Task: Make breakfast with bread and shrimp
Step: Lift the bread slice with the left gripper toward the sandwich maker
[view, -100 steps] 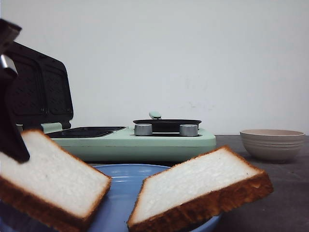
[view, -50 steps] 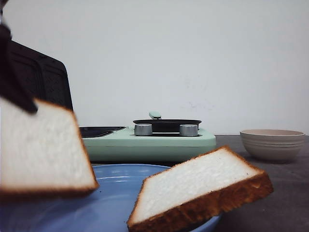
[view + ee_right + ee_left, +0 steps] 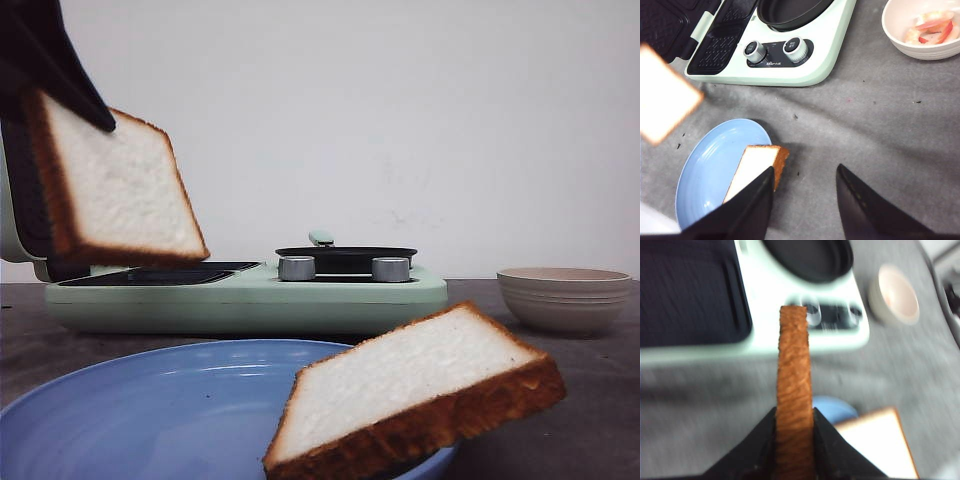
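In front of the sandwich maker (image 3: 250,295), my left claw (image 3: 794,437) held one bread slice (image 3: 120,190) by its crust, fingers (image 3: 760,440) pinched tight on either side, the slice hanging tilted short of the open grill plate (image 3: 160,273). I judged the task barely begun: nothing lay on the grill plate or in the frying pan (image 3: 790,12). A second bread slice (image 3: 410,395) leaned on the rim of the blue plate (image 3: 150,410), waiting. Shrimp (image 3: 932,27) sat untouched in the beige bowl (image 3: 920,47), well apart on the grey tabletop (image 3: 880,125). My right claw (image 3: 805,200) hovered above the tabletop beside the plate, spread wide, holding nothing.
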Controlling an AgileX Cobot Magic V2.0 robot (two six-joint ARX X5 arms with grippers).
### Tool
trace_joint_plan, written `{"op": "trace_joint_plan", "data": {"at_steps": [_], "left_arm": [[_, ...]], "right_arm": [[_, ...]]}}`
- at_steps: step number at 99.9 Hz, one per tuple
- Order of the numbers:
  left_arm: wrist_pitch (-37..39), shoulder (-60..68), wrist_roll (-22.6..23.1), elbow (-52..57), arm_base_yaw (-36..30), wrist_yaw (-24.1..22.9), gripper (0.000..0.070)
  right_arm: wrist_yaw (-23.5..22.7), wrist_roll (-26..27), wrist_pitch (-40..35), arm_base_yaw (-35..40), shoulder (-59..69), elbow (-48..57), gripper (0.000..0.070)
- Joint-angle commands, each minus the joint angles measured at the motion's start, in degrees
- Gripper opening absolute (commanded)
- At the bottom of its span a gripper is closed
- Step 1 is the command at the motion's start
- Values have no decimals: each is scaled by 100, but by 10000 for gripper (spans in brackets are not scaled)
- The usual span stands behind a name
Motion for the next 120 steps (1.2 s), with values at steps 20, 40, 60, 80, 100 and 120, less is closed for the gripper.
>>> {"op": "trace_joint_plan", "data": {"at_steps": [20,40,60,80,100,120], "left_arm": [[745,337,560,291,-33,-822,3],[833,1180,1078,975,-33,-1364,4],[817,2240,1641,2100,-31,-1880,3],[817,3248,2170,3289,-31,-2380,3],[767,4146,2986,4146,-33,-2898,3],[1027,4693,3711,4312,-57,-3335,3]], "right_arm": [[-17,55,55,4,17,57,241],[0,33,55,4,17,57,241],[0,13,55,4,17,57,241],[2,-33,55,4,17,57,241],[2,-55,52,7,17,57,241],[2,-55,52,48,17,57,241]]}}
